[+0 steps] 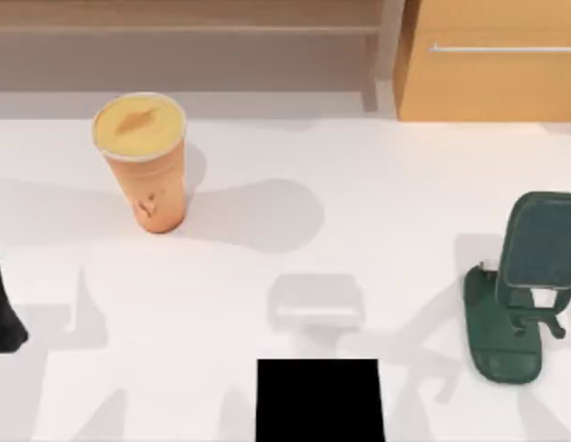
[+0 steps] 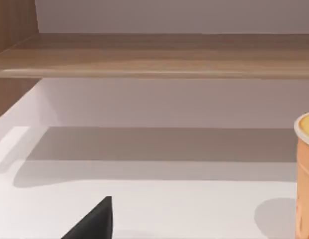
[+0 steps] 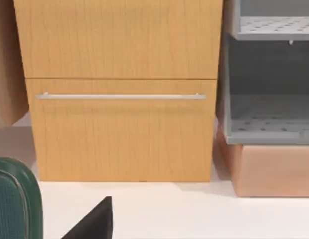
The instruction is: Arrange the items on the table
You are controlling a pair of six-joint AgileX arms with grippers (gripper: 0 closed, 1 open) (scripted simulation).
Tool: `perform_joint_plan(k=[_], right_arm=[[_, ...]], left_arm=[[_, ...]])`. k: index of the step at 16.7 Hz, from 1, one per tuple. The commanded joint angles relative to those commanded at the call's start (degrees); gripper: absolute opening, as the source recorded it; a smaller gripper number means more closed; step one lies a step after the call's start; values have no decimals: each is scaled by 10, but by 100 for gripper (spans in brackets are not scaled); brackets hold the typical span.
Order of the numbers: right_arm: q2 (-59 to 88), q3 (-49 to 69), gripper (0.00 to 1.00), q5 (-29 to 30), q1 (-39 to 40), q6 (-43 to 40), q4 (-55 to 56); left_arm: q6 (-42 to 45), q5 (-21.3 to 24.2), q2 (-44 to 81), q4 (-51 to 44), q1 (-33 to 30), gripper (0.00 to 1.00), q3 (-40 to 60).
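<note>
The tall orange cup with a flat yellow lid (image 1: 143, 161) stands upright on the wide white surface (image 1: 359, 193), toward the far left, its long axis vertical and the lid facing up; the body narrows toward its base. In the left wrist view the same cup (image 2: 305, 174) shows at the edge of the picture, with a wooden shelf (image 2: 154, 55) running behind it along the far side.

A dark part of the left arm (image 1: 2, 308) sits at the left edge of the surface, nearer than the cup and well apart from it. Whether the left tool is apart or together cannot be told, and the same holds for the right tool.

The dark green phone stand (image 1: 520, 295) stands at the right, near side, its cradle tilted back. A black square pad (image 1: 320, 401) lies at the near edge, centre. A light wooden cabinet with a metal handle (image 3: 119, 94) stands at the far right; a grey perforated rack (image 3: 269, 74) is beside it.
</note>
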Motion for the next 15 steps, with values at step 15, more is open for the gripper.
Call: perform_joint_plan(k=[15], right_arm=[[514,438,100,1,-54,56,-312]], left_arm=[[0,0,0,0,0,100,0]])
